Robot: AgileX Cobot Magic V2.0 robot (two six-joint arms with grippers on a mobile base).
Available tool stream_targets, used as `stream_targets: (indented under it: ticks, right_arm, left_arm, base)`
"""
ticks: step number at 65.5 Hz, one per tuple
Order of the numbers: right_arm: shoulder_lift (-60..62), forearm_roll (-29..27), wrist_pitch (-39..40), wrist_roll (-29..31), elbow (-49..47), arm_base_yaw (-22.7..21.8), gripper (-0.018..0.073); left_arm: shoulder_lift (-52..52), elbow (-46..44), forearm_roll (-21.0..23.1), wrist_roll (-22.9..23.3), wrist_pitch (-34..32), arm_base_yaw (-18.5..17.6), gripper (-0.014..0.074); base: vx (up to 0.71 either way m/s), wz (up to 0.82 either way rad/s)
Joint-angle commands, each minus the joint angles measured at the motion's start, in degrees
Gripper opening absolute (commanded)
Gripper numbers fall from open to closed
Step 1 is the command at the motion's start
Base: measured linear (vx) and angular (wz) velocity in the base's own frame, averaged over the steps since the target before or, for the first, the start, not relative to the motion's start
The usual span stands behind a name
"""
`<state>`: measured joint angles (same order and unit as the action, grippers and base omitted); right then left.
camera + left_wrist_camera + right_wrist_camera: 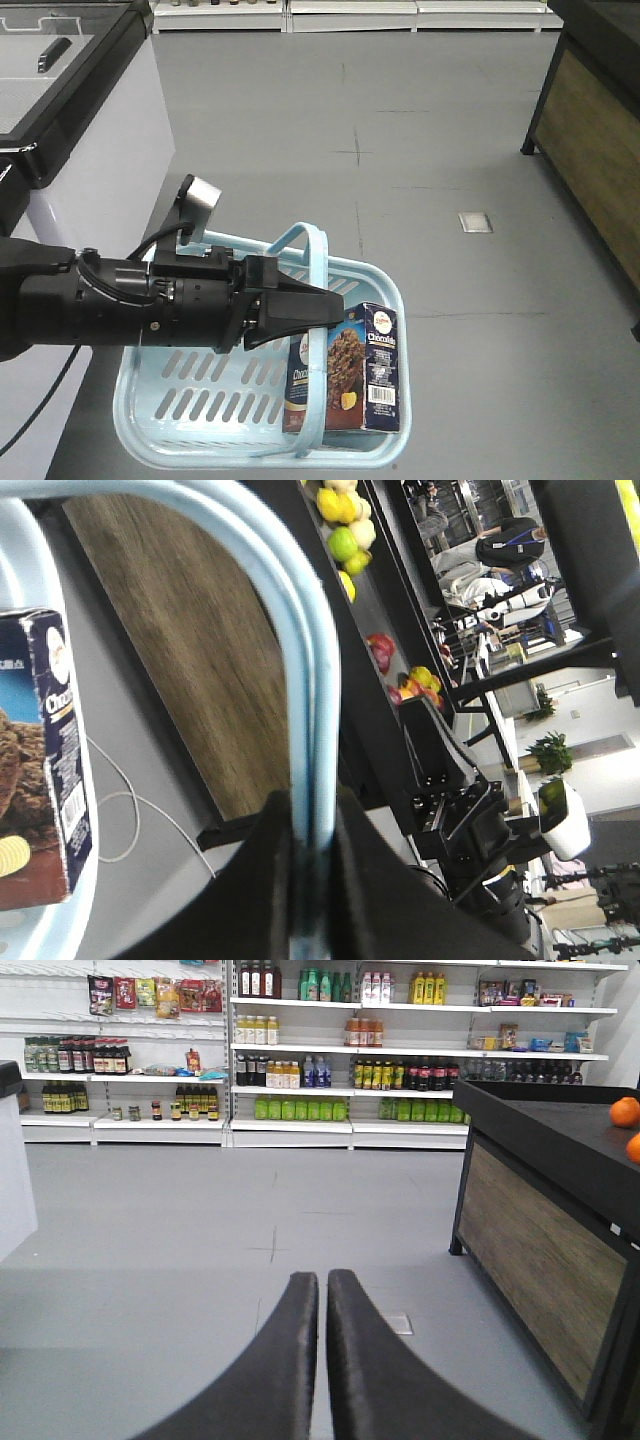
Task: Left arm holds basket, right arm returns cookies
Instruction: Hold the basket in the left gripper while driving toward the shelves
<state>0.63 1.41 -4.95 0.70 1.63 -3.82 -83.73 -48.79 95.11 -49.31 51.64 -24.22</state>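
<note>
Cookies [350, 368] upright near basket [158, 425] rim

Glossy plastic basket [230, 456], matt cardboard cookie box [350, 375]

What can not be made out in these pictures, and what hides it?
- Front view: the left gripper and a handle of the basket cover part of the cookies box.
- Left wrist view: the left edge cuts off the cookies.
- Right wrist view: only the right gripper shows; basket and cookies lie outside the picture. The shelf bottles are too small to read.
</note>
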Motion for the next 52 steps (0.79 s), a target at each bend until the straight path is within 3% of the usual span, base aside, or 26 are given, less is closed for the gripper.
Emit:
stream_targets:
  ticks: [1,52]
  right_arm:
    - [0.75,0.19,4.17,0.34,1.00,-0.12,-0.0009]
    - [0.75,0.19,4.17,0.34,1.00,-0.12,-0.0009]
  left_arm:
    - [2.41,-1.56,6.86,-0.44,3.08,-0.32,-0.0003]
    - [2.41,-1.56,6.86,-0.44,2.96,-0.26,-0.0003]
  base:
    - [0.44,-0.01]
    - [0.48,0.01]
